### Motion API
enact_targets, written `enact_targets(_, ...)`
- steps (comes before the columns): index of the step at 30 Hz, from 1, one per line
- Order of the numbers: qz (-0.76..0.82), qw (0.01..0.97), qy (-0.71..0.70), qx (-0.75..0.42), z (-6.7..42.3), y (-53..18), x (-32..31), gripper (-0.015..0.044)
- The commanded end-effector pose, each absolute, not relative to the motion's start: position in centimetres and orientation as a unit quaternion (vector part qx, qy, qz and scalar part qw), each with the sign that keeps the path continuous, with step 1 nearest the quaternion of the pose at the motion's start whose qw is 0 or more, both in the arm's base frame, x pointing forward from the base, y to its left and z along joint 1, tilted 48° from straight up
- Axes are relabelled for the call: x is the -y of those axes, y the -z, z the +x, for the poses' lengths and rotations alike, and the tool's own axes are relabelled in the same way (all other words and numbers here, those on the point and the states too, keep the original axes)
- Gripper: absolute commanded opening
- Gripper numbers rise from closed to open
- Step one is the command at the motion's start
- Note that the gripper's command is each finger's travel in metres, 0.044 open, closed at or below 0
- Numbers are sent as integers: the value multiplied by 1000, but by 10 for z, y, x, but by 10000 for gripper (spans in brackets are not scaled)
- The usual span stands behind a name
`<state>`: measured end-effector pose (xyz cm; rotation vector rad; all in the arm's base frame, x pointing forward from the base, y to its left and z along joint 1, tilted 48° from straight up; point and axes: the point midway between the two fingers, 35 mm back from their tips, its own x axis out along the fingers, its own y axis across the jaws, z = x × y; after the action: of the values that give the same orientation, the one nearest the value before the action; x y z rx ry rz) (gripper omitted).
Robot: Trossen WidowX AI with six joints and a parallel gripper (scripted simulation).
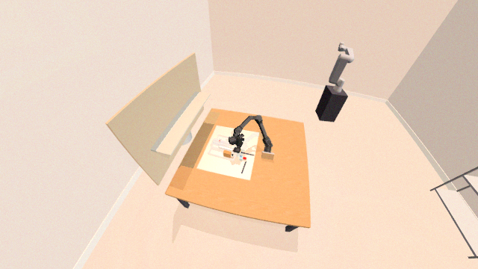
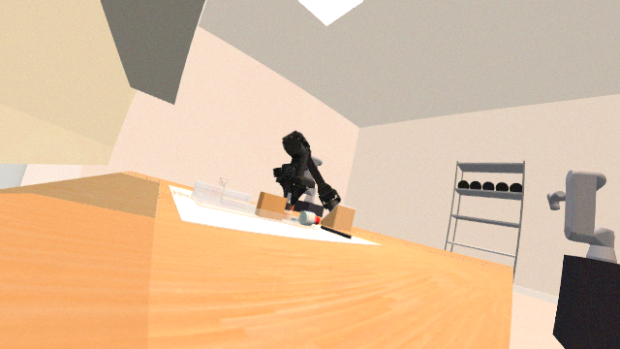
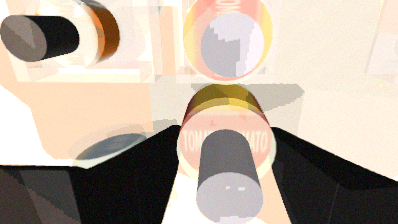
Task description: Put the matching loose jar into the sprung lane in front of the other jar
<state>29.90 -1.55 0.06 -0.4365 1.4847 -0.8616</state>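
While your tool [image 3: 226,150] grips the tomato jar [image 3: 225,137], with its twin [image 3: 228,44] at twelve o'clock in the lane, line up both lids, then press forward slowly against the spring.

Place: bare robot test room; plain beige walls and floor
Centre: wooden table [image 1: 261,194] carrying a black arm [image 1: 258,127] on a white mat [image 1: 220,164]
2 o'clock: second pale arm [image 1: 341,65] on a black pedestal [image 1: 331,103]
4 o'clock: metal shelf rack [image 2: 489,213]

walls [image 1: 112,45]: cream | floor [image 1: 355,187]: beige | table [image 1: 261,202]: wood | shelf rack [image 2: 486,213]: grey
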Motion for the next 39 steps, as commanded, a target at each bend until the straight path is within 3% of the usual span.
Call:
enact_targets(1, -194, 634, 375, -648, 302, -1, 16, 0)
enact_targets(39, -194, 634, 375, -648, 315, -2, 19, 0)
